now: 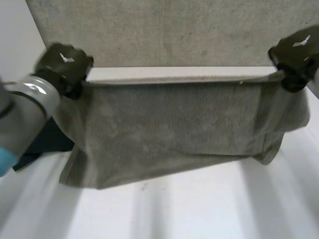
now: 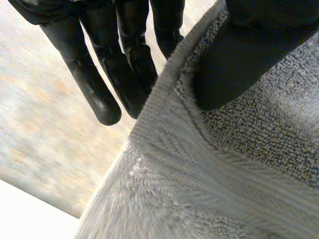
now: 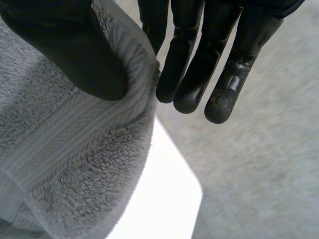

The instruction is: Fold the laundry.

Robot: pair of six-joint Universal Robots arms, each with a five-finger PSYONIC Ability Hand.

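A grey terry towel [image 1: 174,129] hangs stretched between my two hands, its lower part sagging onto the white table [image 1: 199,209]. My left hand [image 1: 64,63] holds the towel's upper left corner. In the left wrist view the thumb [image 2: 244,59] presses the towel's hem [image 2: 199,164] against the fingers [image 2: 107,99] behind it. My right hand [image 1: 295,54] holds the upper right corner. There the thumb [image 3: 79,55] pins the banded edge of the towel [image 3: 75,149] against the straight fingers [image 3: 199,79].
A dark cloth [image 1: 42,144] lies on the table under my left forearm [image 1: 25,112]. Beyond the table's far edge [image 1: 174,73] stretches a grey surface [image 1: 164,30]. The white table corner [image 3: 169,199] lies below my right hand.
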